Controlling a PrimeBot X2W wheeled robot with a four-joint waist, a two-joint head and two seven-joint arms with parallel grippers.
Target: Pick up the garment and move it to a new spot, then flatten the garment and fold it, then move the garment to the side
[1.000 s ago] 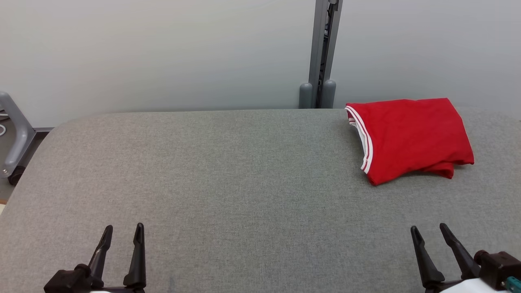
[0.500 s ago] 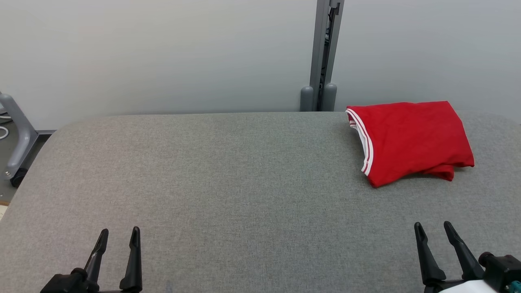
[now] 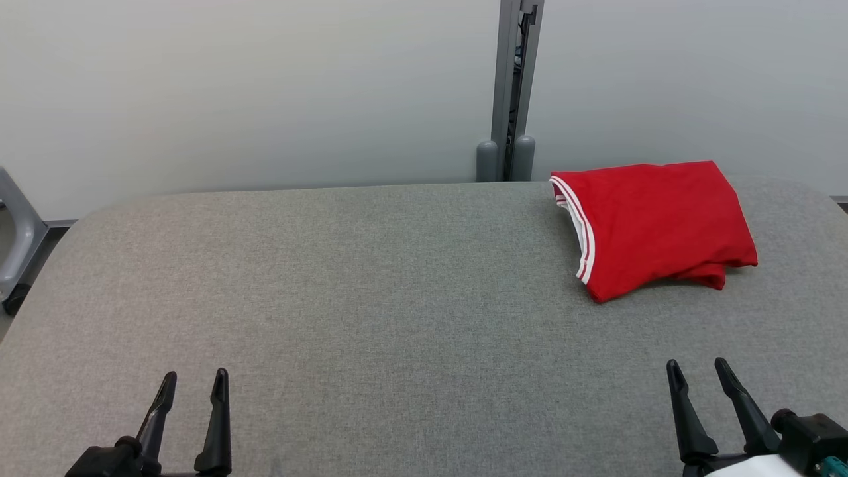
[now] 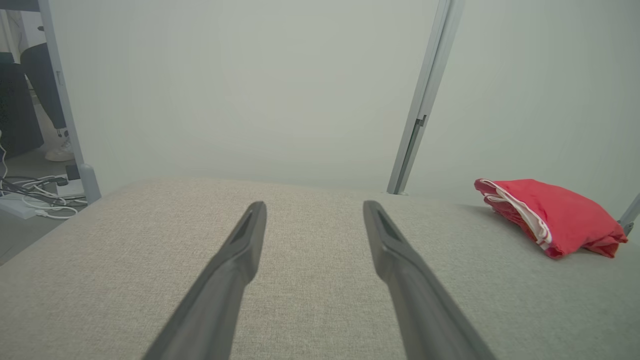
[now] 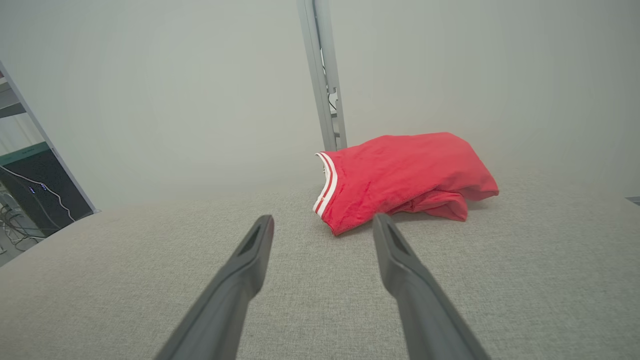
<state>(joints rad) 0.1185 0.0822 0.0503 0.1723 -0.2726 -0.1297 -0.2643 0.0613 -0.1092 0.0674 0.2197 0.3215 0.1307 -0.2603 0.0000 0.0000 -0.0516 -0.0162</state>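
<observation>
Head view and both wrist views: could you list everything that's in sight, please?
garment: one, red with white trim, folded, on the table's far right
table: one, grey fabric top, directly before the robot
wall: one, pale, behind the table
post: one, grey metal, upright against the wall
frame: one, grey, beyond the table's left edge
cables: a bundle, white and black, on the floor to the left
cabinet: one, black, far left
left gripper: one, dark, open, empty, near left
right gripper: one, dark, open, empty, near right
</observation>
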